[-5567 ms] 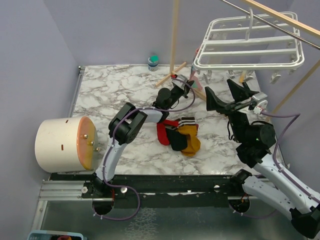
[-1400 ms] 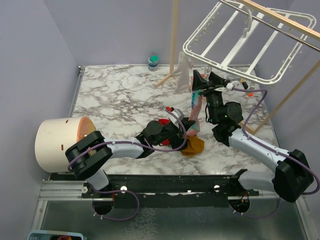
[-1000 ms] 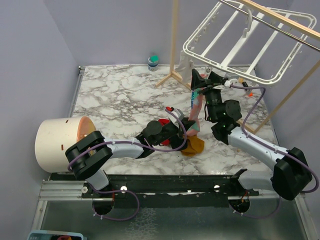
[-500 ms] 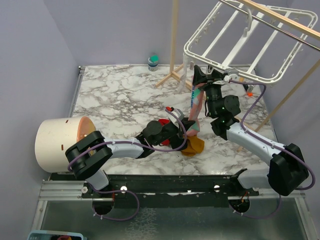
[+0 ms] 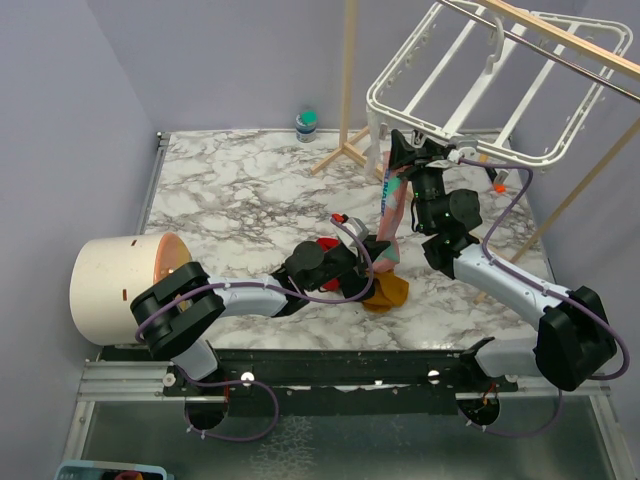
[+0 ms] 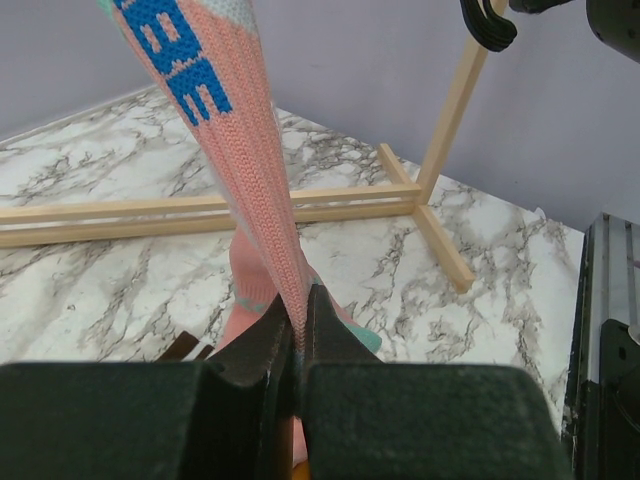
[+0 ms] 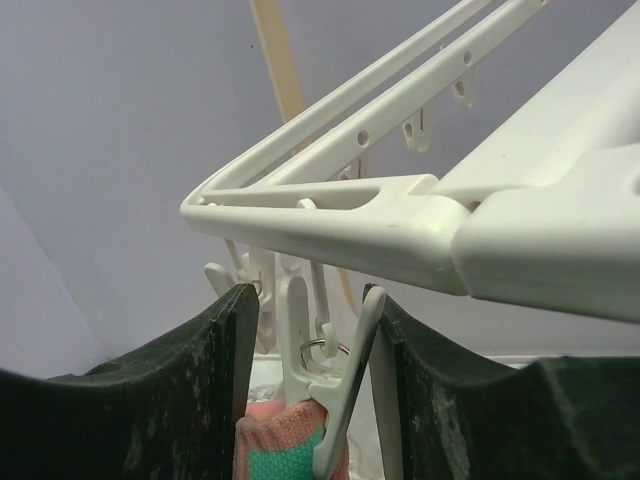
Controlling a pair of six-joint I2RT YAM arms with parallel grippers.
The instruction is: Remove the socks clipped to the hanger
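Pink sock [image 6: 255, 190] hangs clipped to tilted white hanger [image 7: 520, 240]; loose socks [image 5: 385, 290] heaped below.

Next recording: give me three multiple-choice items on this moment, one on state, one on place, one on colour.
1. The left gripper jaws are: A wide open; B shut on the pink sock; C out of view.
2. The sock's top hangs from: A a clip on the white hanger; B the left gripper; C nothing.
3. Its lettering is: A red; B blue; C black.
B, the jaws pinch the fabric; A, the right wrist view shows the clip biting it; B, blue blocks on pink.
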